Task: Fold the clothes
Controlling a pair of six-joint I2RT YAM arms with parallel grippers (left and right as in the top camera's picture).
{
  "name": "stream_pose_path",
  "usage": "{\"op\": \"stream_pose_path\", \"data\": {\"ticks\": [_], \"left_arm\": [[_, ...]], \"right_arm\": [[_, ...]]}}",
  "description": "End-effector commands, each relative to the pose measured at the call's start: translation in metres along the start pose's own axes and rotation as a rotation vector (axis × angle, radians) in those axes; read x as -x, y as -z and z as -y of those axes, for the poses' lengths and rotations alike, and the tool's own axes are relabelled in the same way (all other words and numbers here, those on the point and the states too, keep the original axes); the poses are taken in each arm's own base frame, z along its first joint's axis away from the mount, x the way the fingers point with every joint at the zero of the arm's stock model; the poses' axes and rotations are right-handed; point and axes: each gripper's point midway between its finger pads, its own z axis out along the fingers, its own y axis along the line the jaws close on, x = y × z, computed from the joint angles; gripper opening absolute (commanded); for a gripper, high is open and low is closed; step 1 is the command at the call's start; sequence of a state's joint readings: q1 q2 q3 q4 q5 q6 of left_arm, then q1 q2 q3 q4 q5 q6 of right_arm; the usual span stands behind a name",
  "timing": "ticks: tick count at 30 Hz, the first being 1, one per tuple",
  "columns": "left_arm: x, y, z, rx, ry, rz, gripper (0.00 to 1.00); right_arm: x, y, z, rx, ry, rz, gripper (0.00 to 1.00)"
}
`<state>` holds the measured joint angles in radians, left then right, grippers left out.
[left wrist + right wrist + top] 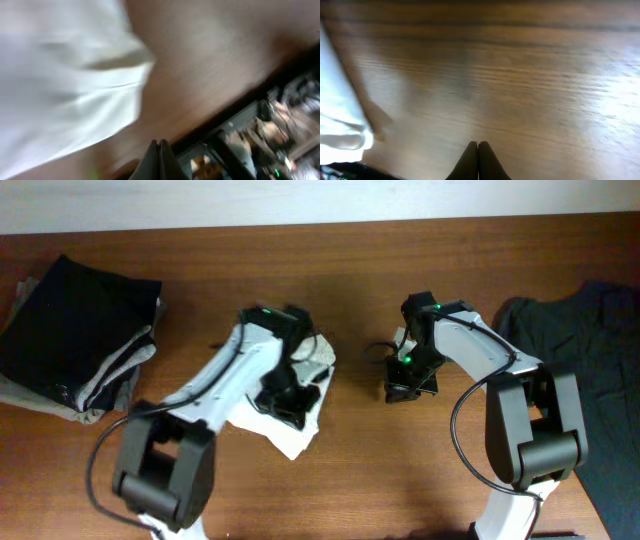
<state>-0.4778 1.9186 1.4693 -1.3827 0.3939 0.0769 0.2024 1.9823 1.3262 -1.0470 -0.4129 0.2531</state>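
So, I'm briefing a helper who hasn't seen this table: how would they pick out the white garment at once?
On the wooden table, look just left of centre, under the left arm. A crumpled white garment lies there. It is the only white piece: the folded stack at far left and the loose garment at far right are dark.

Wood table (400,480) carries three lots of cloth, well apart. Folded stack (75,340) sits far left, black on top of grey, and a crumpled white garment (297,438) lies near centre. Dark garment (600,360) is spread at the right edge, possibly a tee, partly out of shot.
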Motion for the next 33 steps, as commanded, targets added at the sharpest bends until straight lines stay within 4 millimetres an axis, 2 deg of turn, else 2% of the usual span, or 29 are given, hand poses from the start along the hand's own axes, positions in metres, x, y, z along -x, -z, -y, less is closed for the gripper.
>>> {"op": "stream_pose_path", "data": {"ticks": [1, 3, 5, 6, 7, 8, 9, 12, 14, 15, 17, 19, 22, 24, 25, 27, 29, 31, 32, 33], "left_arm": [[0.004, 0.08, -0.065, 0.24, 0.159, 0.249, 0.2], [-0.002, 0.095, -0.097, 0.273, 0.254, 0.291, 0.27], [-0.007, 0.091, -0.118, 0.18, 0.344, 0.306, 0.25], [-0.007, 0.084, -0.119, 0.128, 0.345, 0.307, 0.22], [-0.006, 0.065, -0.111, 0.004, 0.296, 0.305, 0.18], [-0.012, 0.041, -0.106, -0.065, 0.282, 0.277, 0.16], [-0.019, 0.024, -0.107, -0.073, 0.291, 0.245, 0.15], [-0.038, -0.024, -0.116, -0.072, 0.313, 0.188, 0.11], [-0.049, -0.048, -0.142, 0.046, 0.371, 0.175, 0.09], [-0.055, -0.052, -0.154, 0.098, 0.41, 0.171, 0.06], [-0.056, -0.049, -0.164, 0.123, 0.431, 0.185, 0.04], [-0.056, -0.041, -0.169, 0.119, 0.452, 0.198, 0.04], [-0.057, -0.017, -0.17, 0.098, 0.485, 0.221, 0.04], [-0.048, 0.008, -0.159, 0.054, 0.457, 0.292, 0.05], [-0.041, 0.021, -0.15, 0.021, 0.415, 0.343, 0.07], [-0.021, 0.058, -0.122, -0.078, 0.296, 0.501, 0.14], [-0.002, 0.09, -0.1, -0.147, 0.174, 0.666, 0.28], [0.013, 0.098, -0.098, -0.131, 0.118, 0.726, 0.29], [0.017, 0.096, -0.096, -0.135, 0.102, 0.729, 0.29], [0.022, 0.091, -0.092, -0.154, 0.086, 0.719, 0.29]], "right_arm": [[0.007, 0.019, -0.047, 0.225, 0.097, 0.045, 0.05], [0.016, 0.041, -0.08, 0.302, 0.212, 0.158, 0.09], [0.012, 0.055, -0.12, 0.353, 0.352, 0.236, 0.11], [0.006, 0.052, -0.137, 0.36, 0.411, 0.244, 0.11], [-0.003, 0.041, -0.155, 0.363, 0.468, 0.23, 0.11], [-0.016, 0.023, -0.173, 0.357, 0.532, 0.199, 0.11], [-0.023, 0.011, -0.179, 0.337, 0.549, 0.182, 0.11], [-0.037, -0.041, -0.18, 0.217, 0.492, 0.099, 0.09], [-0.047, -0.07, -0.175, 0.183, 0.453, 0.025, 0.05], [-0.049, -0.083, -0.17, 0.162, 0.415, -0.005, 0.04], [-0.049, -0.097, -0.152, 0.097, 0.301, -0.039, 0.04], [-0.044, -0.098, -0.123, -0.04, 0.182, -0.02, 0.05], [-0.05, -0.085, -0.096, -0.127, 0.048, -0.055, 0.05], [-0.053, -0.072, -0.098, -0.108, 0.098, -0.06, 0.05], [-0.054, -0.063, -0.109, -0.063, 0.197, -0.055, 0.05], [-0.057, -0.03, -0.13, -0.001, 0.348, 0.002, 0.08], [-0.045, 0.014, -0.153, 0.057, 0.404, 0.156, 0.09], [-0.024, 0.05, -0.176, 0.149, 0.41, 0.314, 0.08], [-0.008, 0.063, -0.186, 0.192, 0.42, 0.395, 0.08], [0.005, 0.068, -0.188, 0.203, 0.41, 0.445, 0.09]]}}
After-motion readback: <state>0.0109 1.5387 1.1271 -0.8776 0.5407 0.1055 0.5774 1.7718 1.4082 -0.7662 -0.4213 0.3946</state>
